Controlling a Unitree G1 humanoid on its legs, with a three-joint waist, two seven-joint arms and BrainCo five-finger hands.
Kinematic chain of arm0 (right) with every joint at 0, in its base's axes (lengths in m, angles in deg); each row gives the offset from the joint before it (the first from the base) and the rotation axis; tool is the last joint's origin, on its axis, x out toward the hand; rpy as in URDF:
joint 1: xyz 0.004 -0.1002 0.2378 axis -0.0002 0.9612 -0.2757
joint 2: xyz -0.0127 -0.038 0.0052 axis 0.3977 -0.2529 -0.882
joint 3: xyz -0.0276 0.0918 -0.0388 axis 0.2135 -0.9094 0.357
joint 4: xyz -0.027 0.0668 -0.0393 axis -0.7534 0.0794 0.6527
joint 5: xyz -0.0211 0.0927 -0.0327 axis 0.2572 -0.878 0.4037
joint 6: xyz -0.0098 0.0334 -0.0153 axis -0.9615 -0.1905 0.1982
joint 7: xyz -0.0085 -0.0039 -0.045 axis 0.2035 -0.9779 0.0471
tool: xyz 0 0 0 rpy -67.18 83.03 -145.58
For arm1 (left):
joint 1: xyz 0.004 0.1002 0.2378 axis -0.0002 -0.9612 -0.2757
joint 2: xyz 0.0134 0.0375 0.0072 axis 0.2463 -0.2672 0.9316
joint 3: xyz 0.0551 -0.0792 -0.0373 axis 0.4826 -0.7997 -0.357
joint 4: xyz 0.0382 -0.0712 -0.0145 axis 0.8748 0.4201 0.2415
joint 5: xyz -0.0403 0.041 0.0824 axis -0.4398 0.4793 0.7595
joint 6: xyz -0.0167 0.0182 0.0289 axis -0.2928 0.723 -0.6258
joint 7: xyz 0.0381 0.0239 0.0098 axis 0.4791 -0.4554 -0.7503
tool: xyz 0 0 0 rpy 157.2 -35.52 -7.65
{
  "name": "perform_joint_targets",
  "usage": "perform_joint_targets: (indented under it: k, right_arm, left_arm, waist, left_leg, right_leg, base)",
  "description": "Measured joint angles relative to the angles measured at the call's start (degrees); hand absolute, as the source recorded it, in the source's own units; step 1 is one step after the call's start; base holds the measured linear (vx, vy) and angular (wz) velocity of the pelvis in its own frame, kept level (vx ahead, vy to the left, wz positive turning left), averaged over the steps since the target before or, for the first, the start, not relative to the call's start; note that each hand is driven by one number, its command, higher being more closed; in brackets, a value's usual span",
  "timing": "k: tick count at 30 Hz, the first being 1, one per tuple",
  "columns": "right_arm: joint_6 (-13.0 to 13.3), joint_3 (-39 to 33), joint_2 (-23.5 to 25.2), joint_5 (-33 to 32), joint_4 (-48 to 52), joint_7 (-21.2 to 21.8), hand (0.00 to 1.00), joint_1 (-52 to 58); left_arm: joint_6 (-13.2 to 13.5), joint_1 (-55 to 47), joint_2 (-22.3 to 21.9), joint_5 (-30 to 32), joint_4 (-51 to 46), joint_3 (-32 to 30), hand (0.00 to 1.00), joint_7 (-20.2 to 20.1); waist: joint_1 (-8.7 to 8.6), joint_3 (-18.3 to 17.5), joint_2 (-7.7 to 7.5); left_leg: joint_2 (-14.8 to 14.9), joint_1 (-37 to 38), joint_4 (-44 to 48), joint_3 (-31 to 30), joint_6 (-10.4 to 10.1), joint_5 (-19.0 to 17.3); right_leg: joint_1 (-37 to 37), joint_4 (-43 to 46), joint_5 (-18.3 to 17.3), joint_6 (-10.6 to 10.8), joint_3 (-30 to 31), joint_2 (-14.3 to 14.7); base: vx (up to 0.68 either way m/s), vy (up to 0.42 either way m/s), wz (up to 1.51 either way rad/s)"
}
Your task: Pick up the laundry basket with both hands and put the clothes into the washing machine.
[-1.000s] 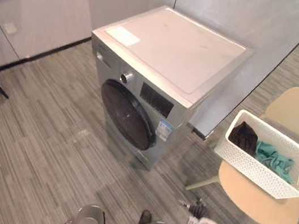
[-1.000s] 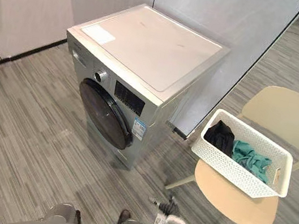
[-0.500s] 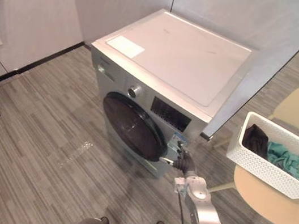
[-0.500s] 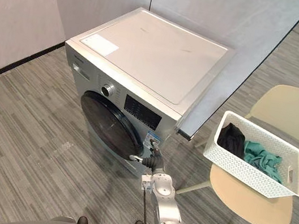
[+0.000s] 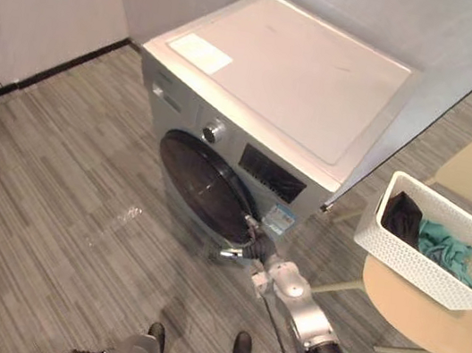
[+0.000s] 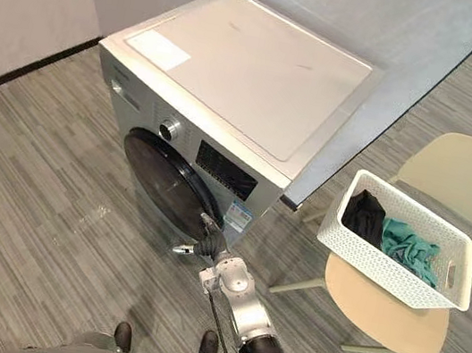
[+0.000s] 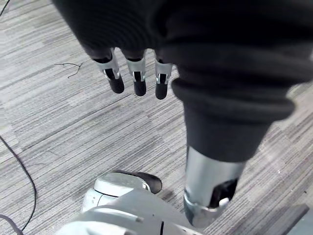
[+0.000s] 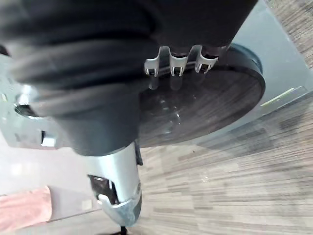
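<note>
1 straight-fingered right hand [image 5: 256, 249] hovers at washer door [image 5: 201, 184], laundry basket [image 5: 411, 265] well apart.

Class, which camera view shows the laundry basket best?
Right eye view: the whole laundry basket on the chair, clothes inside. The left eye view has it at the frame's edge; wrist views face floor and washer door.

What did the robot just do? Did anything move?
The right hand came up from low by the floor and reached out to the edge of the door of the washing machine. The door still looks shut. The basket with its clothes stayed on the chair. The left hand hangs open above the floor.
</note>
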Motion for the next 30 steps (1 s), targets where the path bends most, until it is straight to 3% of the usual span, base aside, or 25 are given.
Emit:
perform_joint_targets:
  k: [4,12,17,20,27,28,30]
  right_arm:
    - [-0.2,-0.6,-0.1,0.0,-1.8,-2.1,0.0,-6.5]
    - [-1.3,-6.0,-0.4,-0.4,-8.0,-6.7,0.0,-15.4]
    - [-2.3,-9.0,-1.4,-0.7,-12.1,-9.2,0.0,-22.0]
    - [-2.6,-9.1,-1.2,-1.1,-15.7,-10.8,0.0,-25.9]
    - [-1.9,-9.3,-0.8,-1.6,-20.3,-12.7,0.0,-30.2]
    - [-1.9,-9.0,-0.4,-1.7,-20.4,-13.0,0.0,-30.2]
    - [-1.9,-6.2,1.5,-1.7,-20.2,-13.0,0.0,-29.8]
  left_arm:
    - [0.0,0.3,0.3,-0.1,-1.1,0.1,0.0,0.8]
    - [0.0,1.8,0.0,-1.3,-2.3,0.5,0.0,2.5]
    - [0.2,3.8,-0.1,-4.0,-3.8,1.5,0.0,3.6]
    - [0.5,5.5,-0.2,-5.8,-4.4,1.9,0.0,3.8]
    - [1.4,6.9,-0.4,-8.0,-4.4,3.2,0.0,4.0]
    - [1.4,7.4,-0.4,-8.4,-4.4,3.6,0.0,4.2]
    - [1.7,7.6,-0.5,-9.1,-4.3,3.6,0.0,5.1]
  waist:
    - [0.98,1.6,-1.09]
    - [2.12,4.2,-1.11]
    - [2.48,8.2,-0.99]
    - [2.3,11.3,-0.43]
    - [2.17,13.6,1.65]
    - [2.2,14.1,2.02]
    - [2.4,14.3,1.96]
  left_leg:
    - [-0.3,-2.3,0.1,-0.1,0.2,1.0]
    - [-0.4,-4.5,0.5,-0.1,0.2,1.3]
    - [-0.3,-6.9,2.2,-0.3,0.3,1.3]
    - [-0.1,-9.2,5.0,-1.0,0.7,0.6]
    - [1.2,-15.0,12.4,-2.6,0.7,-2.4]
    - [1.4,-15.7,12.8,-3.0,0.5,-2.5]
    - [1.9,-16.7,13.2,-3.2,0.3,-2.3]
  right_leg:
    - [-1.9,-0.6,1.2,-0.1,0.0,-0.2]
    - [-3.8,-0.8,2.0,-0.1,0.0,-0.3]
    - [-5.4,-0.7,3.0,-0.2,-0.1,-0.2]
    - [-5.9,-0.6,3.8,-0.5,-0.2,-0.1]
    - [-8.0,0.7,3.8,-1.2,-1.3,0.6]
    - [-8.2,0.9,3.1,-2.1,-1.8,0.8]
    - [-9.2,1.2,3.0,-2.3,-1.9,1.2]
  base:
    - [-0.08,-0.015,0.03]
    - [-0.03,-0.004,0.0]
    - [-0.04,0.003,0.02]
    - [-0.07,0.012,0.09]
    - [-0.1,0.015,0.07]
    - [-0.07,-0.012,0.2]
    - [-0.07,-0.03,0.06]
